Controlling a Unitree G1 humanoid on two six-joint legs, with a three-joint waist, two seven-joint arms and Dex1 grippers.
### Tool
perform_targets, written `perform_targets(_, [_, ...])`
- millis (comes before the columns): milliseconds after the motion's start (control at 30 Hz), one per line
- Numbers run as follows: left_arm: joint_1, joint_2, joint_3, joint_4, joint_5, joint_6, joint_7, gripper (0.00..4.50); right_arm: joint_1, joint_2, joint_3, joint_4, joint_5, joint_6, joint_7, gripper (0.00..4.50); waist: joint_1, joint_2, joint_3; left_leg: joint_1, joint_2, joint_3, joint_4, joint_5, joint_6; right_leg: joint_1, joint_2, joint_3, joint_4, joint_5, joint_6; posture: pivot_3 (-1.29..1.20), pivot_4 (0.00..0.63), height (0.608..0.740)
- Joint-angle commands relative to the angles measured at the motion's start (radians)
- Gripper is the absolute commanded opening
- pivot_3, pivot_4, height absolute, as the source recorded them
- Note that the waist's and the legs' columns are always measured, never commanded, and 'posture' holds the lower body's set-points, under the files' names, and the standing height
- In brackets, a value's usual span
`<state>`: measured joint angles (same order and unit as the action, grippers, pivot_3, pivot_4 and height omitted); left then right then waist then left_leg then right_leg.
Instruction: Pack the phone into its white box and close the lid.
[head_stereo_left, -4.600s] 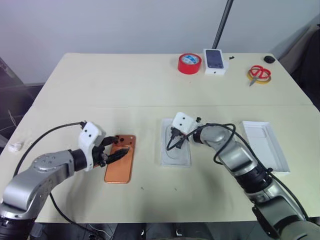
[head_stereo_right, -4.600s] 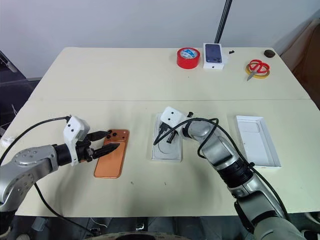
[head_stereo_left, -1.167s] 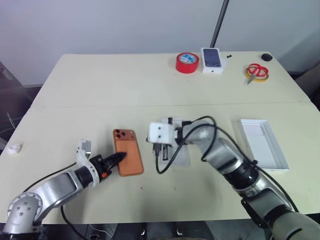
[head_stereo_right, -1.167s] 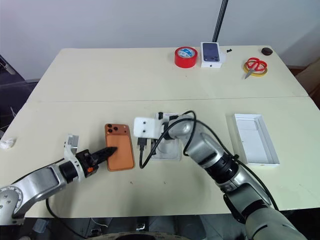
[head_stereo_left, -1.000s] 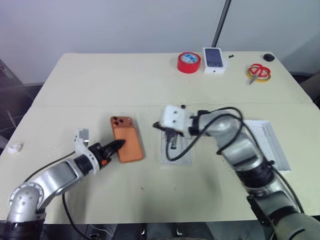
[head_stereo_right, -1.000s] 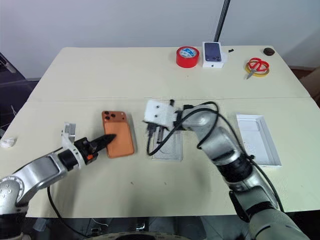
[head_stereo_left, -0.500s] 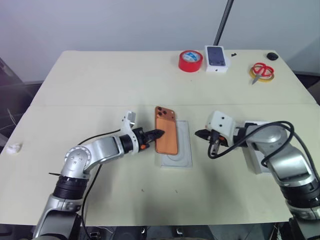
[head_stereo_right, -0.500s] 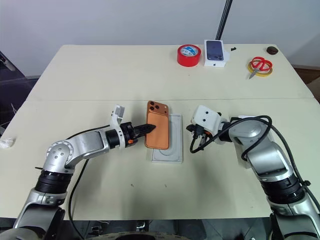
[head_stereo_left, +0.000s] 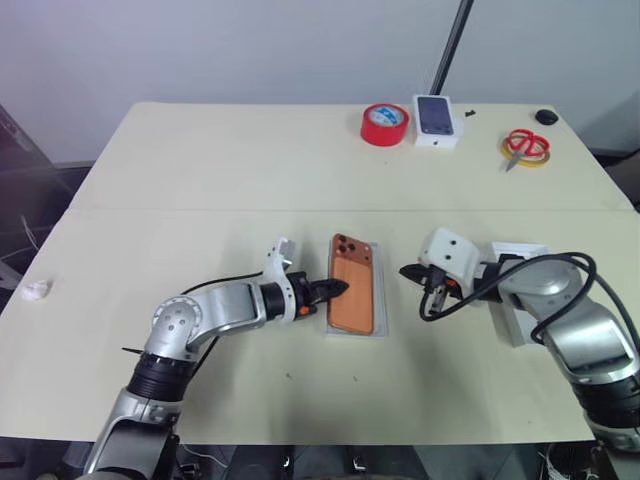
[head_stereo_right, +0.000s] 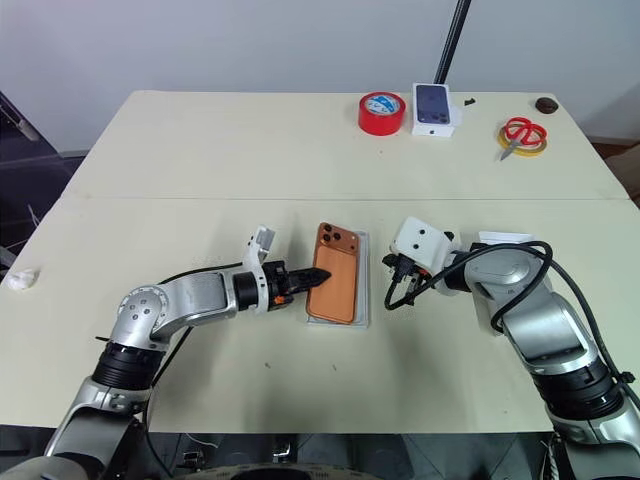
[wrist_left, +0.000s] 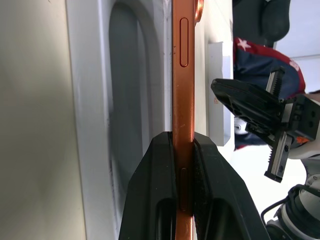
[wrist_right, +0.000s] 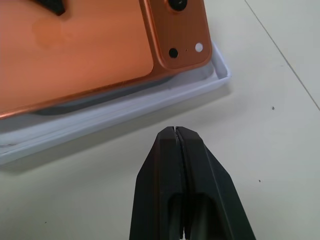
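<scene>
The copper-orange phone (head_stereo_left: 353, 283) hangs back-up just over the white box (head_stereo_right: 364, 290), which lies in the middle of the table. My left gripper (head_stereo_left: 330, 291) is shut on the phone's left long edge; its black fingers (wrist_left: 162, 170) clamp the thin orange side. The phone's camera cluster (wrist_right: 180, 20) points toward the far side of the table. My right gripper (head_stereo_left: 408, 271) is shut with nothing in it, a little to the right of the box. The lid (head_stereo_left: 524, 249) lies open side up at the right, mostly hidden behind my right arm.
At the table's far edge stand a red tape roll (head_stereo_left: 385, 124) and a small white box with a dark phone picture (head_stereo_left: 437, 120). Red scissors on a yellow ring (head_stereo_left: 527, 147) lie beside them. A small white scrap (head_stereo_left: 37, 291) lies at the left edge.
My left gripper has carried the phone to the right, from the bare table to above the white box. My right gripper has drawn away from the box to its right side.
</scene>
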<state>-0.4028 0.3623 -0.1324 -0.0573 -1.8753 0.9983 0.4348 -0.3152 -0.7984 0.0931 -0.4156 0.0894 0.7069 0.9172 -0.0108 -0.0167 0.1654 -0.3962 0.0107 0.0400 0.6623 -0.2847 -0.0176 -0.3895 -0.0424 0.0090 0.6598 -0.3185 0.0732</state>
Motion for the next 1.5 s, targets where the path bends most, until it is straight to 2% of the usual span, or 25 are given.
perform_targets(33, [-0.013, -0.012, 0.006, -0.022, 0.000, 0.008, -0.016, 1.30, -0.017, -0.011, -0.001, -0.010, 0.006, -0.025, -0.009, 0.00, 0.000, 0.000, 0.000, 0.000, 0.000, 0.000, 0.000, 0.000, 0.000, 0.000, 0.000, 0.000, 0.001, 0.000, 0.000, 0.00, 0.150, 0.740])
perform_targets(133, [-0.002, -0.002, 0.010, -0.029, 0.003, 0.016, -0.022, 2.90, -0.019, -0.011, 0.003, -0.007, 0.007, -0.030, -0.012, 0.00, 0.000, 0.000, 0.000, 0.000, 0.000, 0.000, 0.002, 0.000, 0.000, 0.000, 0.000, 0.000, 0.002, 0.000, 0.000, 0.00, 0.150, 0.740])
perform_targets(233, [0.022, 0.066, 0.028, -0.066, -0.003, 0.047, -0.032, 4.28, -0.020, -0.014, 0.006, -0.004, 0.008, -0.034, -0.015, 0.00, -0.001, 0.000, 0.000, 0.001, 0.000, 0.000, 0.002, 0.000, 0.000, 0.001, 0.000, 0.000, 0.004, 0.000, 0.000, 0.00, 0.150, 0.740])
perform_targets(367, [0.057, 0.201, 0.069, -0.121, 0.008, 0.085, -0.087, 4.28, -0.024, -0.016, 0.010, 0.003, 0.007, -0.042, -0.016, 0.00, -0.007, 0.000, 0.000, 0.004, 0.000, 0.000, 0.000, 0.000, 0.000, 0.001, 0.000, 0.000, 0.005, 0.000, 0.000, 0.00, 0.150, 0.740])
perform_targets(533, [0.106, 0.387, 0.151, -0.212, 0.186, 0.113, -0.266, 4.28, -0.047, -0.011, 0.028, 0.030, -0.008, -0.068, -0.024, 0.00, -0.001, -0.002, 0.002, 0.003, 0.000, 0.000, 0.001, -0.001, 0.002, 0.001, 0.000, 0.000, 0.005, 0.000, -0.001, 0.00, 0.150, 0.740])
perform_targets(667, [0.134, 0.467, 0.179, -0.271, 0.407, 0.065, -0.436, 4.28, -0.081, -0.006, 0.044, 0.048, -0.010, -0.092, -0.022, 0.00, 0.001, -0.002, 0.002, 0.003, -0.001, 0.000, 0.001, -0.001, 0.002, 0.001, -0.001, 0.000, 0.004, -0.002, -0.004, 0.00, 0.150, 0.740])
perform_targets(767, [0.179, 0.508, 0.183, -0.337, 0.649, -0.080, -0.612, 4.28, -0.113, 0.015, 0.067, 0.017, 0.026, -0.072, -0.002, 0.00, -0.002, -0.001, 0.003, 0.002, -0.001, 0.000, 0.000, -0.001, 0.002, 0.000, -0.001, 0.000, 0.004, -0.002, -0.004, 0.00, 0.150, 0.740])
perform_targets(867, [0.230, 0.527, 0.195, -0.373, 0.815, -0.206, -0.757, 3.46, -0.137, 0.051, 0.118, -0.022, 0.027, -0.049, -0.009, 0.00, -0.007, -0.001, 0.003, 0.002, 0.000, 0.000, -0.003, -0.001, 0.003, -0.002, -0.001, 0.000, 0.003, -0.002, -0.005, 0.00, 0.150, 0.740])
perform_targets(1000, [0.274, 0.562, 0.184, -0.375, 0.958, -0.277, -0.892, 1.48, -0.186, 0.133, 0.216, -0.012, -0.014, -0.013, -0.055, 0.00, -0.006, -0.001, 0.003, 0.002, 0.000, 0.000, -0.010, -0.001, 0.002, -0.005, -0.002, 0.000, 0.003, -0.003, -0.007, 0.00, 0.150, 0.740])
perform_targets(1233, [0.311, 0.573, 0.160, -0.344, 1.154, -0.349, -1.032, 1.48, -0.241, 0.232, 0.350, 0.023, -0.064, -0.008, -0.086, 0.00, -0.006, -0.001, 0.003, 0.000, 0.000, 0.000, -0.014, -0.001, 0.002, -0.009, -0.002, 0.000, 0.003, -0.003, -0.006, 0.00, 0.150, 0.740])
perform_targets(1433, [0.215, 0.506, 0.146, -0.288, 1.211, -0.342, -1.076, 1.48, -0.238, 0.195, 0.304, 0.002, -0.055, -0.024, -0.068, 0.00, -0.003, -0.002, 0.003, -0.002, 0.000, 0.000, -0.011, -0.001, 0.002, -0.010, -0.002, 0.000, 0.004, -0.002, -0.006, 0.00, 0.150, 0.740])
perform_targets(1500, [0.164, 0.487, 0.114, -0.268, 1.240, -0.341, -1.106, 1.98, -0.235, 0.160, 0.264, -0.008, -0.045, -0.025, -0.055, 0.00, -0.001, -0.002, 0.003, -0.002, 0.000, 0.000, -0.011, -0.001, 0.002, -0.010, -0.002, 0.000, 0.004, -0.002, -0.006, 0.00, 0.150, 0.740])
